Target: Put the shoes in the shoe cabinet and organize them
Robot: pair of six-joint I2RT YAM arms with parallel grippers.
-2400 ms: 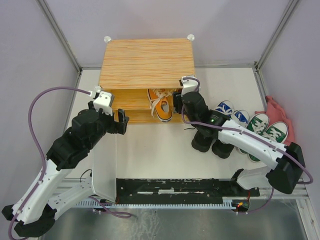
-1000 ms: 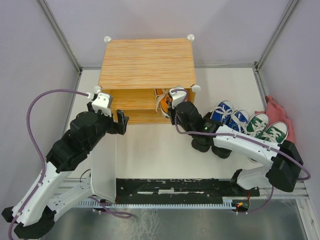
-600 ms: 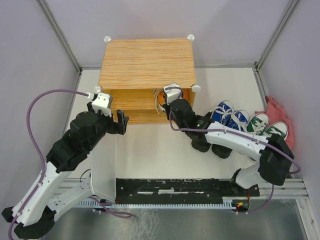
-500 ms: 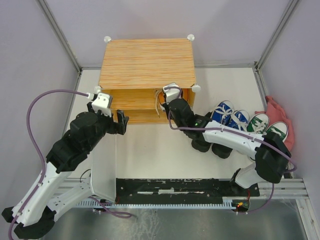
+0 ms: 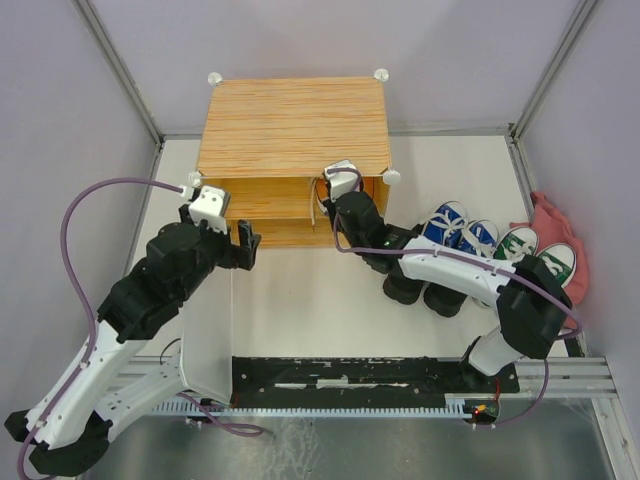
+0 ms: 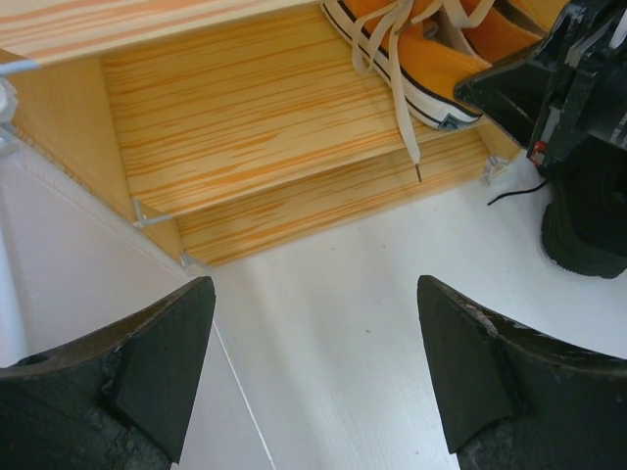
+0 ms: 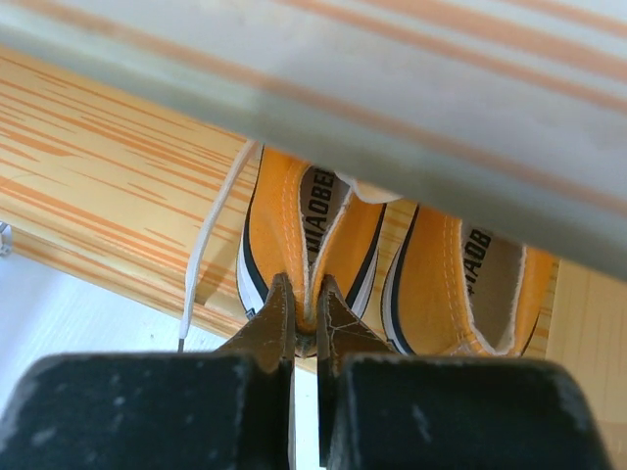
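The left gripper (image 6: 313, 294) hangs spread and empty before the shoe cabinet (image 5: 293, 125), where the orange sneakers (image 7: 279, 211) sit on the inner shelf. The right gripper (image 7: 304, 308) pinches one heel rim, likely the firmest hold on light, soft canvas. The overhead view hides that grip beneath the cabinet top.

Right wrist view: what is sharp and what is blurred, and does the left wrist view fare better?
Right wrist view: the orange shoe pinched by the right gripper is sharp, its insole lettering readable; the cabinet top crossing the frame above is blurred. Left wrist view: shelf grain sharp, left gripper fingers dark and soft-edged.
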